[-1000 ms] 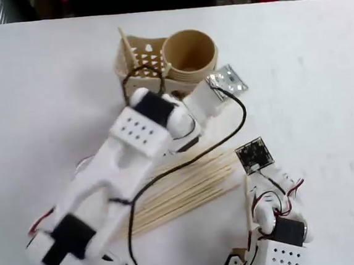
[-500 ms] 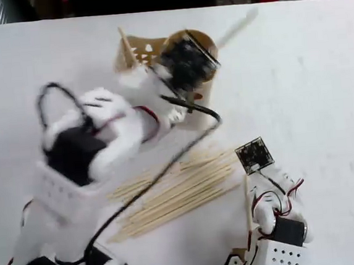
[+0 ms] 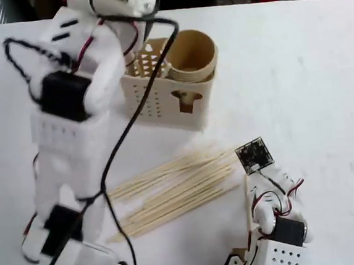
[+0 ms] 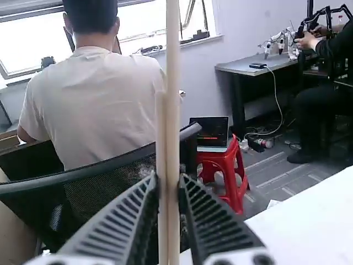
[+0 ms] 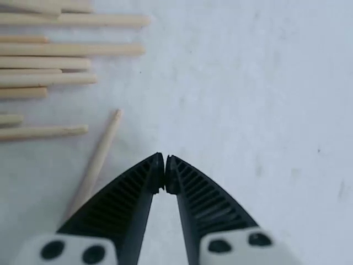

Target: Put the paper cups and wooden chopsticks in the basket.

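- The right claw (image 5: 164, 167) is seen fully closed, its tips touching and nothing gripped, low over the white surface (image 3: 307, 65) at the near edge.
- A loose chopstick (image 5: 95, 163) is seen just beside that claw, flat on the surface, its long axis slanted away from the rest.
- The chopstick pile (image 3: 176, 188) is spread on the surface between the arms and the basket. The sticks are pale, thin, bare wood and roughly parallel. In the high view their long axes run from near-left to far-right, and their ends are fanned slightly.
- The basket (image 3: 162, 103), cream-coloured with perforated walls, is placed farther back, well apart from the pile.
- The paper cups (image 3: 189, 57), brown and nested, are lodged in the basket's right end, tilted with the open mouth turned upward.
- The left arm (image 3: 70, 117) is stretched high past the basket's left end.
- The left claw (image 4: 168, 185) is clamped on two held chopsticks (image 4: 172, 83). They are pinched side by side and point straight out beyond its tips, one reaching farther than the other.
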Robot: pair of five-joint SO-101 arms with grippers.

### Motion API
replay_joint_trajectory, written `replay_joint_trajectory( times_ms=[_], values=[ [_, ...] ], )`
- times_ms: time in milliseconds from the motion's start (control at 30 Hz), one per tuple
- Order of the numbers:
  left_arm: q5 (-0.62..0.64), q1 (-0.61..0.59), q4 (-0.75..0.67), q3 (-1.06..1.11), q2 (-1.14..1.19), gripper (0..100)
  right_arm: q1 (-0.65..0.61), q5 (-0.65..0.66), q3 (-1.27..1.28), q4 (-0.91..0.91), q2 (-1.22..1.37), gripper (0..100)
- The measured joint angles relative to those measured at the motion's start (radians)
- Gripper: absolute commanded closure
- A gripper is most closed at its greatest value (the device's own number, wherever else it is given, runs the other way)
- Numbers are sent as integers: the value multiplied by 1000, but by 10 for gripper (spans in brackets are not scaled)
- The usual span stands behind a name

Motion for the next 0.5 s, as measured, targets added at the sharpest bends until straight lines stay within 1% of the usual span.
replay_joint_trajectory(
  times_ms=[100, 267, 367, 500],
  values=[
    [68, -26, 9, -64, 97, 977, 0, 0, 0, 0, 0, 981],
    [164, -92, 81, -72, 203, 977, 0, 0, 0, 0, 0, 981],
    [176, -115, 137, -72, 221, 977, 0, 0, 0, 0, 0, 981],
    [181, -115, 187, -74, 253, 977, 0, 0, 0, 0, 0, 981]
  ],
)
